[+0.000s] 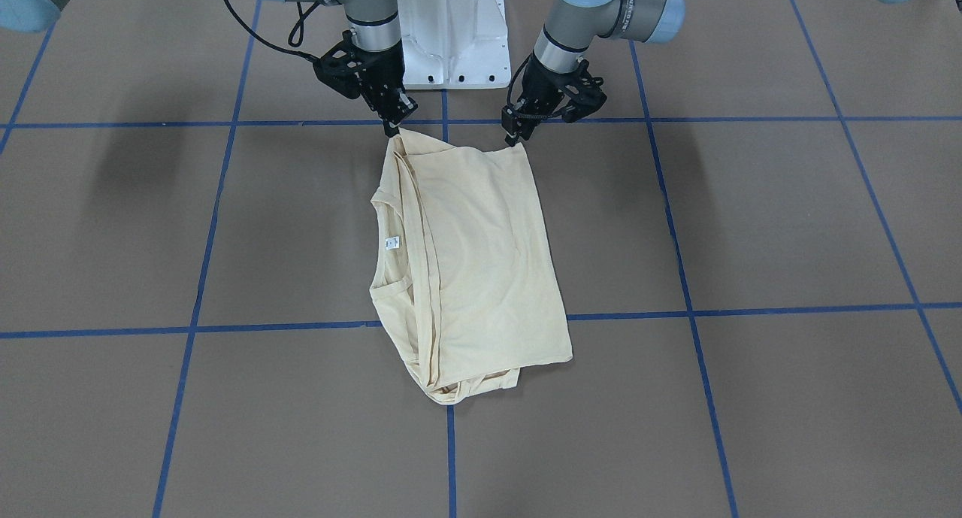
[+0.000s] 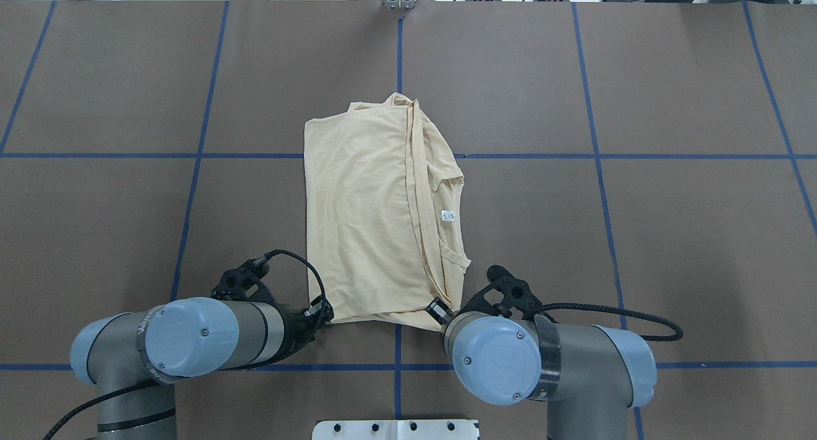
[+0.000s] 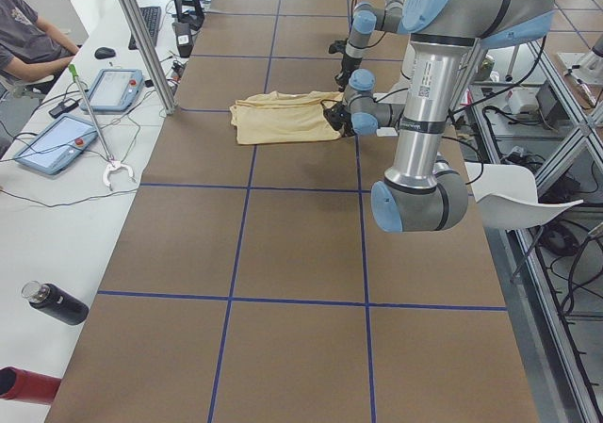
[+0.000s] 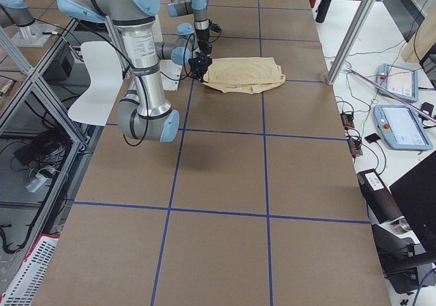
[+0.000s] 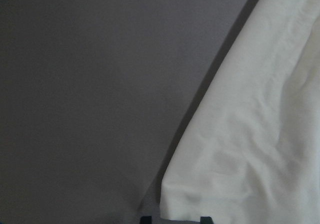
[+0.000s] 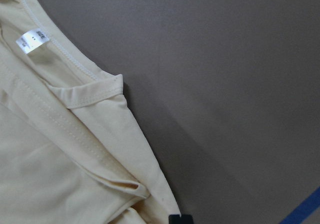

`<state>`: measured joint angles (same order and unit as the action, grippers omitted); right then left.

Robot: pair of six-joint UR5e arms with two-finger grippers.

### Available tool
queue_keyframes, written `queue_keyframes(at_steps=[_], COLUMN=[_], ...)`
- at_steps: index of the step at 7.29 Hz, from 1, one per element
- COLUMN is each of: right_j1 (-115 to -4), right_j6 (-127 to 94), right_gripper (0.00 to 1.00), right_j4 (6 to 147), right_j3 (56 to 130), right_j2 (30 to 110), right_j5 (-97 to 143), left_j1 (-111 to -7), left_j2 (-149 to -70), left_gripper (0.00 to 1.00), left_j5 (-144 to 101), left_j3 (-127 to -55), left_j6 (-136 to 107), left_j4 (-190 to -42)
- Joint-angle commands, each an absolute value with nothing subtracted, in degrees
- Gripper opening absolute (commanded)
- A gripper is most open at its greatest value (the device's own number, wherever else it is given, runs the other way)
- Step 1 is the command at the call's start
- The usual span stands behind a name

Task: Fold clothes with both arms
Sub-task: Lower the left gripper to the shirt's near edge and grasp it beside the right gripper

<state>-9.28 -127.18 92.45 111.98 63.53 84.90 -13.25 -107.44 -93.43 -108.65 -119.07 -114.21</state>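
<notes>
The pale yellow shirt [image 1: 466,255] [image 2: 376,216] lies folded in a long rectangle in the middle of the table, collar and white neck tag [image 1: 391,242] [image 6: 32,38] showing on one side. Both grippers are at its edge nearest the robot. My left gripper [image 1: 517,138] [image 2: 322,315] [image 5: 172,220] is low at one corner, and that corner lies between its two parted fingertips. My right gripper [image 1: 394,127] [image 2: 437,309] [image 6: 180,219] is at the other corner. Its tips show as one dark block where the cloth tapers in, and the corner peaks up to it.
The white pedestal base [image 1: 451,37] stands just behind the grippers. Blue tape lines [image 1: 451,458] grid the brown tabletop. Beyond the far edge a side bench holds control tablets [image 3: 57,145], a bottle [image 3: 52,305] and a metal post [image 3: 141,37], where a person sits.
</notes>
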Motion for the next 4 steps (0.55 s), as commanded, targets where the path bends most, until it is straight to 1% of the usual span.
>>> queue_keyframes(at_steps=[1,4], right_j1=[-9.32,-9.32], right_j6=[-127.18,-127.18], right_gripper=[0.0,0.0], right_j4=[92.37,92.37], right_j3=[111.97,111.97], right_j2=[63.54,63.54], right_j5=[84.9,84.9], left_j1=[-13.27,-14.06], left_j2=[-107.67,-107.67], left_gripper=[0.43,0.43], left_j5=[-93.34,-92.99], left_j3=[-108.28,-108.02], left_j6=[-118.66,-118.04], left_j4=[-114.17,-114.26])
